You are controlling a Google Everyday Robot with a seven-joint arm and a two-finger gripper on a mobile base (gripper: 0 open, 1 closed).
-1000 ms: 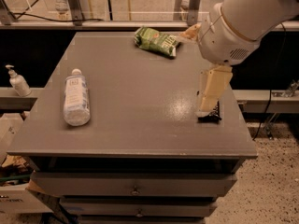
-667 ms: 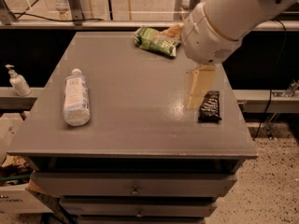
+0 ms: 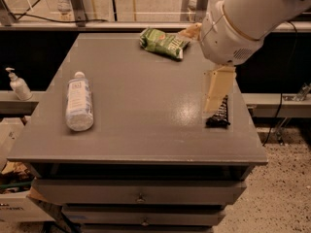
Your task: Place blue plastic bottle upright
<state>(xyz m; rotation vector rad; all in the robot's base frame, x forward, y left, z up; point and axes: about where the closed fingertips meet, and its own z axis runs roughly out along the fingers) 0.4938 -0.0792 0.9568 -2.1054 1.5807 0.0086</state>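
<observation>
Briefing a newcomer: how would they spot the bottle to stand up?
On the grey table, look near the left edge: the blue plastic bottle lies flat, white cap pointing away. Unlike the green snack bag at the back or the dark bar by the gripper on the right, it is clear, pale-labelled.

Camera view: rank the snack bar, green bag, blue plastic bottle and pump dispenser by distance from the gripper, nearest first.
The gripper hangs over the table, right side.
1. dark snack bar, just beside it.
2. green snack bag, at the table's back.
3. blue plastic bottle, lying at left.
4. pump dispenser, off the table, far left.
</observation>
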